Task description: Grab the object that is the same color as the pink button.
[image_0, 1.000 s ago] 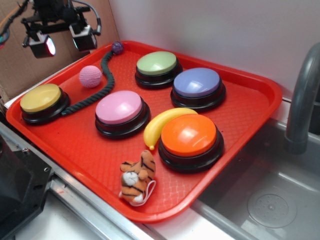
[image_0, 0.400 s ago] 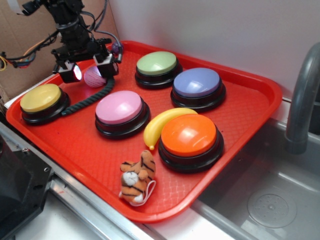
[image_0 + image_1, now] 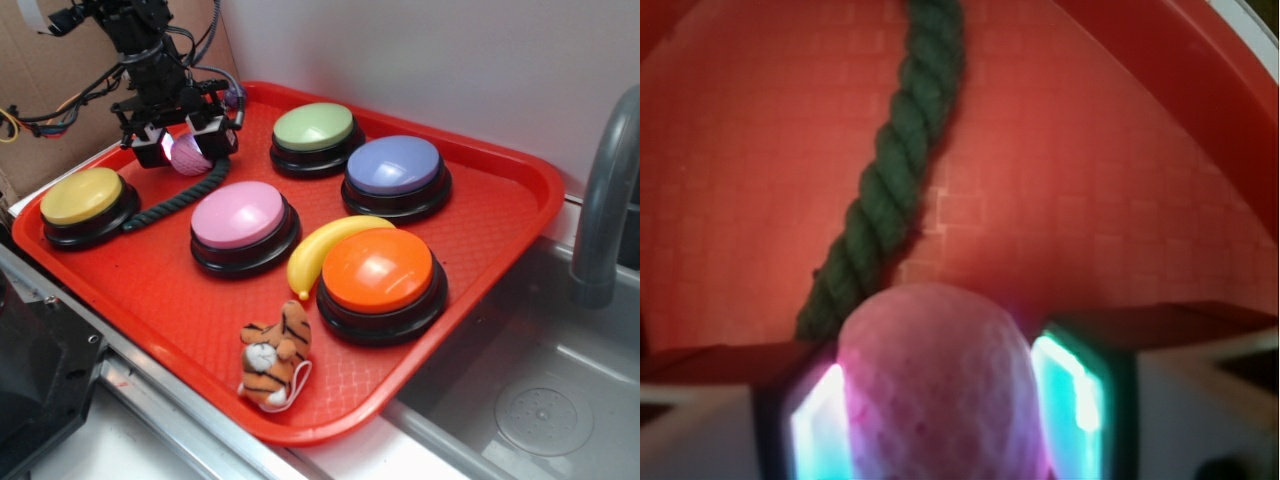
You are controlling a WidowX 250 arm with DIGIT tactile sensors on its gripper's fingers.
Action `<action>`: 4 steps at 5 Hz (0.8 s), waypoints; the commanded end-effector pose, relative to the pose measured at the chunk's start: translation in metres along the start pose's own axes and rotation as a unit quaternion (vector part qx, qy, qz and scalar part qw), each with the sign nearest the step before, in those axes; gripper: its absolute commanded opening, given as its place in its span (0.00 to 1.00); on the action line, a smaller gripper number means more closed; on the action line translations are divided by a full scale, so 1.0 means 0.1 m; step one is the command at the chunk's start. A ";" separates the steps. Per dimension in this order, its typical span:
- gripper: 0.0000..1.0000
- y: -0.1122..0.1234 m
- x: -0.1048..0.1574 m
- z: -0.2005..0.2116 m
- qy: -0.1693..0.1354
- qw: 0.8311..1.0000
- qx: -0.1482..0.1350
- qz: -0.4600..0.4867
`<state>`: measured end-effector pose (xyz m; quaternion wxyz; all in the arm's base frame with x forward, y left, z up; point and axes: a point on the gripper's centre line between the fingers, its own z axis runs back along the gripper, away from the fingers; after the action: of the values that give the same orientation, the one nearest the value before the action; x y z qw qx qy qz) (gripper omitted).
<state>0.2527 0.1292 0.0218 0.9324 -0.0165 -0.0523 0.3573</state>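
From my exterior view, I see the red tray (image 3: 480, 250) carrying everything, so I take the pink button (image 3: 240, 216) at its middle as my landmark. The hand (image 3: 186, 143) sits at the tray's far left corner, up and to the left of the pink button, with its two lit pads flanking the pink ball (image 3: 190, 153). In my wrist view the pink ball (image 3: 935, 385) fills the gap between the fingers (image 3: 1072, 400), their glowing faces right against its sides, so I read the hand as narrowed onto the ball, though I cannot tell whether the ball is off the tray floor. The dark green rope (image 3: 190, 185) runs from just below the hand down toward the yellow button (image 3: 84, 198), which lies well to the left of the pink button; in the wrist view the rope (image 3: 895, 170) lies on the tray just beyond the ball. The rope's small purple ball (image 3: 235, 95) shows just right of the hand, near the tray's back rim. Behind the pink button stands the green button (image 3: 314, 128), to its right and back the lavender-blue button (image 3: 395, 168), and to its right and nearer me the orange button (image 3: 378, 272). A yellow toy banana (image 3: 325, 245) lies between the pink and orange buttons, touching the orange one. A small plush tiger (image 3: 276, 352) lies in front of the pink button near the tray's front edge.
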 end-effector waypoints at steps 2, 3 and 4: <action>0.00 0.06 0.18 1.06 -0.004 0.999 0.013 -0.036; 0.00 -0.03 0.07 1.48 -0.030 0.997 0.042 -0.054; 0.00 -0.08 -0.02 1.79 -0.051 0.996 0.034 -0.061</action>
<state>0.2401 0.1153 0.1799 0.9511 0.0295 -0.0546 0.3027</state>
